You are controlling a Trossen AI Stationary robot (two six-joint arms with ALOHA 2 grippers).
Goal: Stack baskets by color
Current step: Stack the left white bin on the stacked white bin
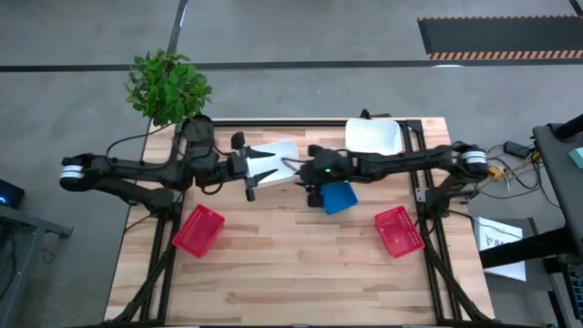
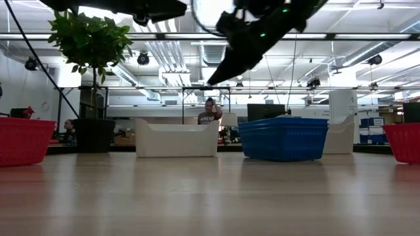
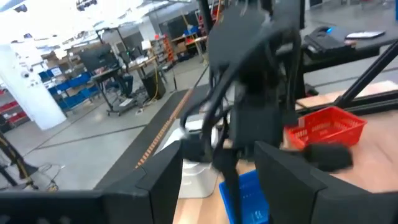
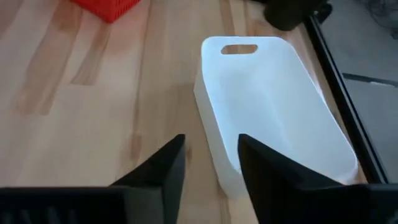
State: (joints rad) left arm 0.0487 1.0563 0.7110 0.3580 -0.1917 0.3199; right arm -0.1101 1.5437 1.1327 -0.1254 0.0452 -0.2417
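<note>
Desk (image 1: 291, 282) layout, seen from above: one basket (image 1: 199, 229) near-left, one basket (image 1: 399, 230) near-right. Centre: a basket (image 1: 340, 197) just under the right tool (image 1: 314, 193). Left of it, a basket (image 1: 278, 157) beside the left tool (image 1: 266, 173). Far right edge: another basket (image 1: 373, 137). Potted plant (image 1: 168, 87) at the far-left corner.

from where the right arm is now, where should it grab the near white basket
Probably the long side wall of the white basket nearest the right gripper, from above. The basket sits upright and open, so one finger can go inside the rim and one outside.
</note>
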